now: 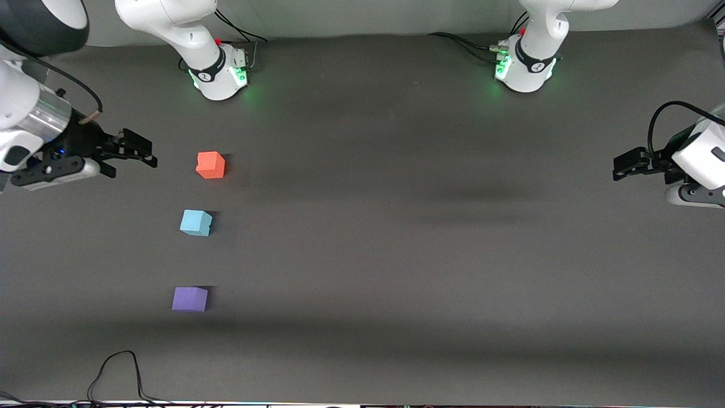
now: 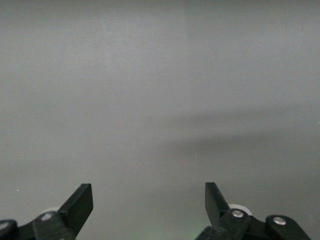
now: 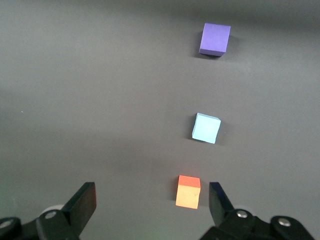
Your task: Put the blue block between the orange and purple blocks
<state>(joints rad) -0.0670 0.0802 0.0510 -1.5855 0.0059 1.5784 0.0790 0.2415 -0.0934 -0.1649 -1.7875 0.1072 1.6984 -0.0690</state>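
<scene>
Blue block (image 1: 196, 222) is already sitting on the worktop (image 1: 430, 249) between the orange block (image 1: 210, 165) and the purple block (image 1: 190, 298), all three in one rough line at the right arm's end, none touching. Orange is lying farthest from the front camera, purple nearest, blue a bit closer to orange than to purple. Looks to me like the placement is done, so what you're doing now is the retreat, or a small trim at most.

Right gripper (image 1: 135, 154) is hanging beside the orange block, toward the right arm's end, fingers spread wide and holding nothing. In the right wrist view the orange block (image 3: 188, 191) is showing just inside one finger (image 3: 220, 199), with blue (image 3: 206, 128) and purple (image 3: 215, 39) strung out past it. That's the risk I'm seeing: any drop from here could be clipping orange and wrecking the line. Be staying high while pulling away from the row, fingers left apart.

If you're wanting blue centred better, you're coming in from above, fingers straddling blue only, and nudging it toward purple, keeping it square to the other two.

Left gripper (image 1: 623, 168) is waiting at the left arm's end, well apart from the blocks, fingers (image 2: 80, 202) apart over bare worktop. Be leaving it parked
</scene>
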